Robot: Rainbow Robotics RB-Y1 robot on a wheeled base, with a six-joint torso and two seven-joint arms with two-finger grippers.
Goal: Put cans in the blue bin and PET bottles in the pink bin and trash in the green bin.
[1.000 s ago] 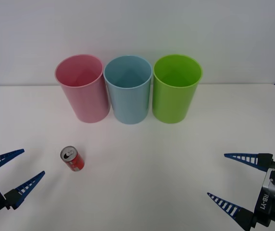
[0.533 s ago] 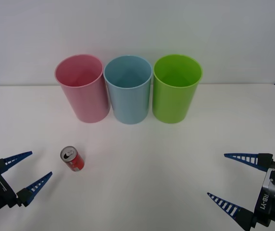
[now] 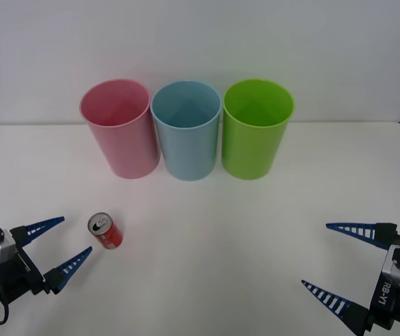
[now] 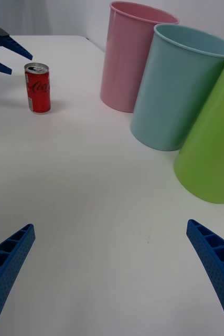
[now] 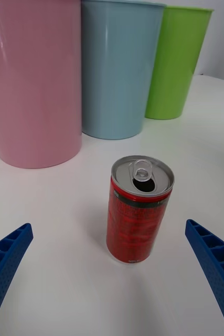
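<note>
**Left gripper faces the upright can**

A red can (image 3: 105,232) stands upright on the white table (image 3: 207,231), toward the robot's left, well apart from the bins. The left gripper (image 3: 54,244) sits just beside it, fingers spread wide and empty; in the left wrist view the can (image 5: 140,209) stands ahead, between the fingertips. At the back, the pink bin (image 3: 119,127), blue bin (image 3: 186,130) and green bin (image 3: 256,129) stand in a row, touching or nearly so. The right gripper (image 3: 338,262) is held well above the table on the right, spread open, empty.
</note>
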